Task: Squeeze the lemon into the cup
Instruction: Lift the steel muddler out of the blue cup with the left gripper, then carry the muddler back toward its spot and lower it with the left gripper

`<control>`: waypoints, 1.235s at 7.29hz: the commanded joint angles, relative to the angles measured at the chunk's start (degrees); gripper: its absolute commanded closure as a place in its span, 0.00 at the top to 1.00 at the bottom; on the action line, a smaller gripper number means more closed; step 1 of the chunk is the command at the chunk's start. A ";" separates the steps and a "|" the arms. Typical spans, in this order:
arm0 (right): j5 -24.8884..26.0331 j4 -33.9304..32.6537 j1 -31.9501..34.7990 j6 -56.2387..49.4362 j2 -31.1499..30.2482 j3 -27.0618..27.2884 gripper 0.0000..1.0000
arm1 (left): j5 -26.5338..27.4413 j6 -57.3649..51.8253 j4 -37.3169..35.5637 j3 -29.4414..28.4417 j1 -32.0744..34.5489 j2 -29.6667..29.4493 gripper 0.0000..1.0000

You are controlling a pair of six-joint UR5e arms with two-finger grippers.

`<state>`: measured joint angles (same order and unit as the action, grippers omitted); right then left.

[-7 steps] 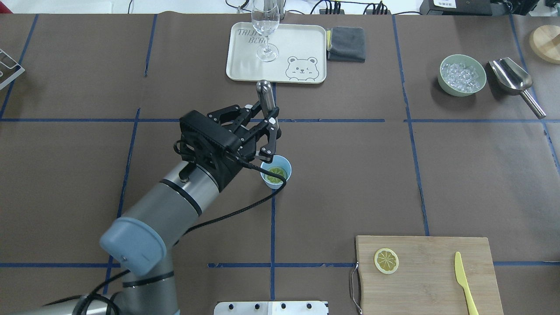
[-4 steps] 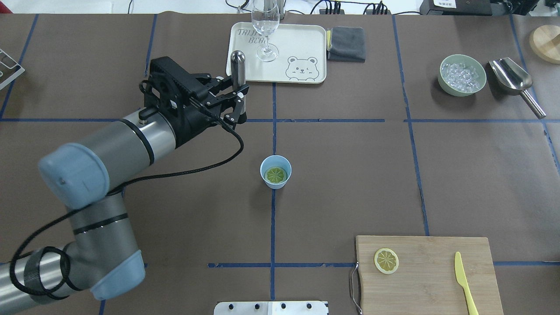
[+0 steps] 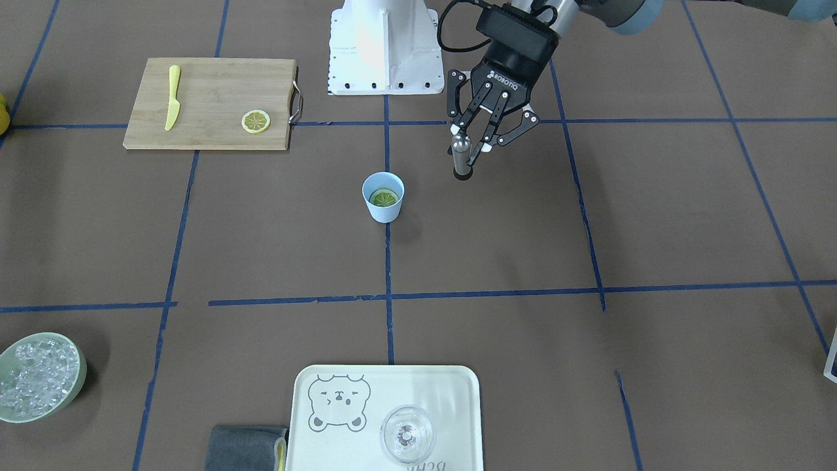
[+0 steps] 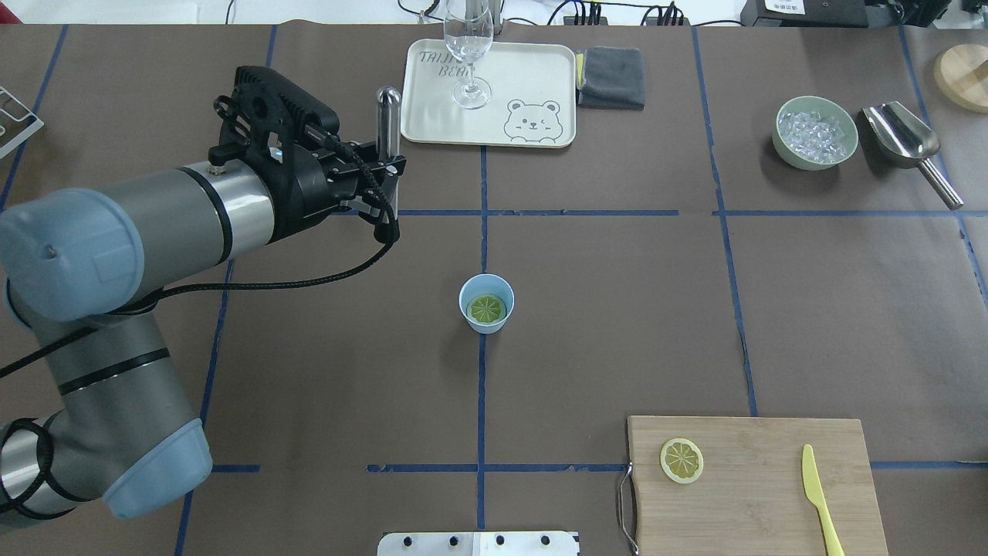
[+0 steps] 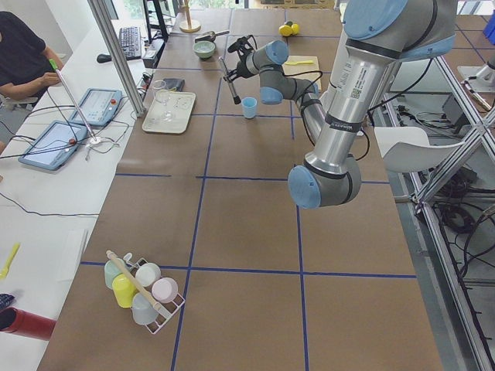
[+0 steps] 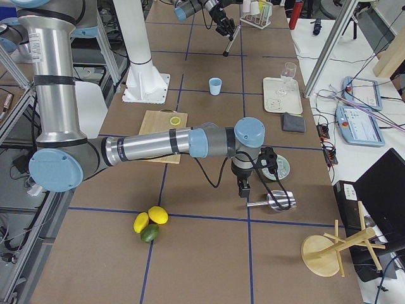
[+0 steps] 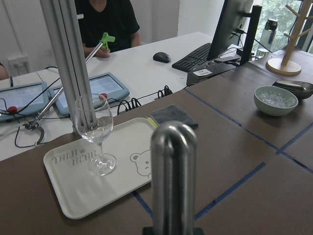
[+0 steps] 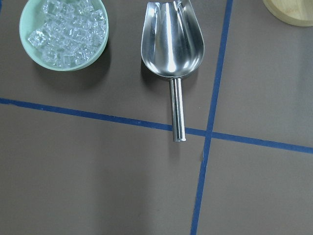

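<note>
The light-blue cup (image 4: 465, 296) stands at the table's middle with a lemon slice (image 4: 488, 309) lying flat inside; both also show in the front view, cup (image 3: 383, 214) and slice (image 3: 384, 196). A second lemon slice (image 4: 681, 460) lies on the cutting board (image 4: 772, 494). My left gripper (image 4: 388, 176) is shut on an upright metal muddler (image 4: 387, 116), left of and beyond the cup, near the tray's corner. The muddler stands in the lower middle of the left wrist view (image 7: 173, 176). My right gripper (image 6: 243, 188) shows only in the right side view, above the scoop; I cannot tell its state.
A cream bear tray (image 4: 532, 77) holds a clear wine glass (image 4: 468, 46), with a grey cloth (image 4: 612, 76) beside it. A green bowl of ice (image 4: 817, 133) and a steel scoop (image 4: 907, 143) sit at the far right. A yellow knife (image 4: 817, 494) lies on the board.
My left gripper has swung from just over the cup up and to the left, carrying the muddler to the tray's left corner. The slice stays in the cup.
</note>
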<state>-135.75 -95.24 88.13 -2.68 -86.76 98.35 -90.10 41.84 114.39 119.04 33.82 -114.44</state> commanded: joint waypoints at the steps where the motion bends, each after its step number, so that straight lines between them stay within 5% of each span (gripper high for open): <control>1: 0.13 -0.04 0.02 -0.05 0.02 -0.09 1.00 | -8.56 1.75 -15.45 3.37 2.99 -0.08 0.00; 5: 0.22 0.05 0.02 -0.05 0.10 0.00 1.00 | -28.42 1.75 -39.99 3.65 17.13 -0.08 0.00; 7: 0.31 -0.03 -0.06 0.04 0.37 -0.17 1.00 | -28.90 1.14 -54.12 2.69 16.64 -0.60 0.00; 9: 0.31 0.05 0.02 0.13 0.45 -0.18 1.00 | -29.08 0.96 -56.39 -0.63 16.63 -0.08 0.00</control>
<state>-135.44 -95.24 88.09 -2.62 -86.36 98.20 -119.02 42.90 59.92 120.49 50.48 -114.81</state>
